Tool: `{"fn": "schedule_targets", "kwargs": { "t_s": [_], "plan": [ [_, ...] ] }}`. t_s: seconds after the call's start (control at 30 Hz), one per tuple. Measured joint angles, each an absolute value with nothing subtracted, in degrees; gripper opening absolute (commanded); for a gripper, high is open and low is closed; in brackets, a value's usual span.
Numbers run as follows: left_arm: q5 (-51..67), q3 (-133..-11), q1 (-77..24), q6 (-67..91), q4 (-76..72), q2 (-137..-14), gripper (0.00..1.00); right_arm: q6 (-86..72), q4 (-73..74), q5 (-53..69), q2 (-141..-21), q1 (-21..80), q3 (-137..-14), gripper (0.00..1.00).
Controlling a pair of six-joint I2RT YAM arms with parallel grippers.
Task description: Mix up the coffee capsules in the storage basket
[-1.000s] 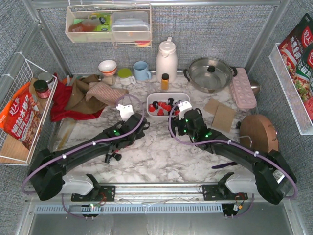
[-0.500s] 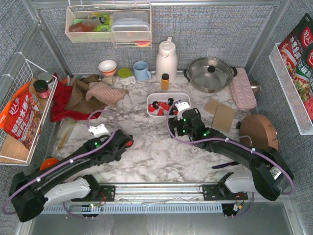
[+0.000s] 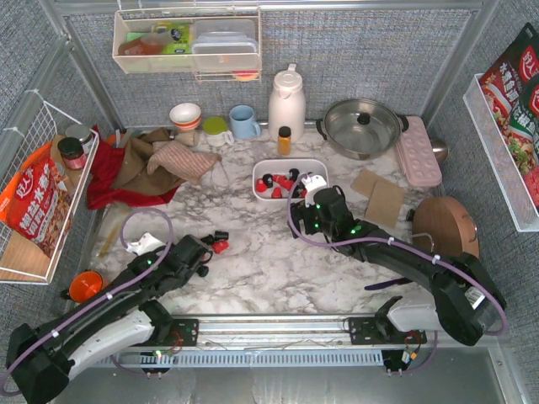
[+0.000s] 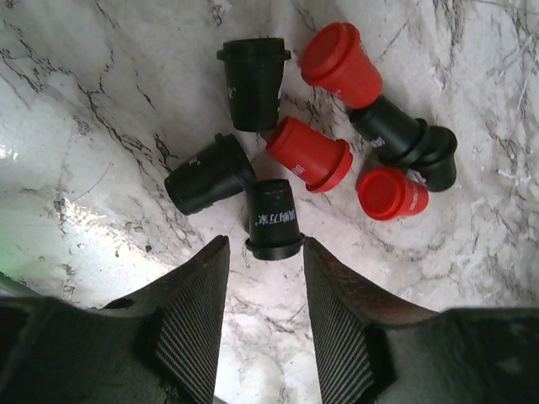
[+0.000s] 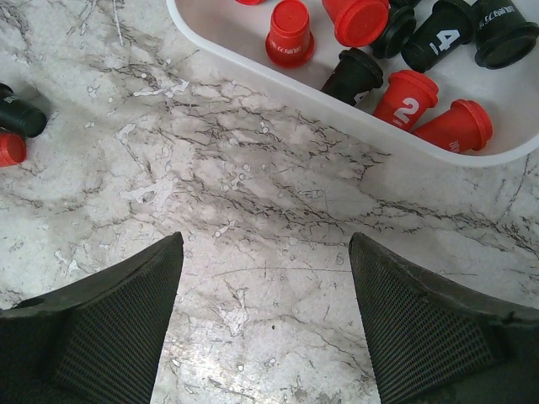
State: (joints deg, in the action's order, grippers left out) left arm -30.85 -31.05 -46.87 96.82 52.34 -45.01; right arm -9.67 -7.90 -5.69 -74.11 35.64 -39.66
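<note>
The white storage basket (image 3: 290, 163) stands mid-table and holds red and black coffee capsules (image 5: 289, 34). Several more capsules (image 4: 310, 154), red and black, lie loose on the marble at the near left (image 3: 217, 244). My left gripper (image 4: 265, 250) is open right behind this loose cluster, and the nearest black capsule (image 4: 274, 219) lies just past its fingertips, not gripped. In the top view the left gripper (image 3: 205, 250) sits beside the cluster. My right gripper (image 5: 265, 244) hangs open and empty over bare marble, just in front of the basket's near wall (image 5: 240, 50).
Along the back stand a white jug (image 3: 286, 101), a steel pot (image 3: 362, 126), cups (image 3: 244, 122) and a small orange bottle (image 3: 285, 140). Crumpled cloths (image 3: 143, 164) lie back left. A pink moulded tray (image 3: 417, 151), cardboard pieces (image 3: 379, 198) and a round wooden board (image 3: 445, 227) are on the right.
The left arm swung from beside the basket back to the near left. Its jaws opened, and a cluster of capsules now lies on the marble in front of it. The right arm barely moved.
</note>
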Motion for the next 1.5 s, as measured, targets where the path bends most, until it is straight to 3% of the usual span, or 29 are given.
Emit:
{"fn": "schedule_targets", "kwargs": {
  "t_s": [0.63,1.2,1.5],
  "plan": [
    [-24.82,-36.34,-37.34,90.02,43.75,-63.57,0.49,-9.87,-7.9,-5.52,-73.89,35.73,-39.66,0.84],
    [-21.93,-33.17,-36.47,90.24,41.63,-67.46,0.48,-10.07,-7.88,-5.5,-74.11,35.86,-39.72,0.84],
    [-21.85,-32.27,-36.18,88.95,39.2,-69.71,0.38,-10.07,-7.84,-5.54,-73.78,35.83,-39.72,0.84]
  ]
}}
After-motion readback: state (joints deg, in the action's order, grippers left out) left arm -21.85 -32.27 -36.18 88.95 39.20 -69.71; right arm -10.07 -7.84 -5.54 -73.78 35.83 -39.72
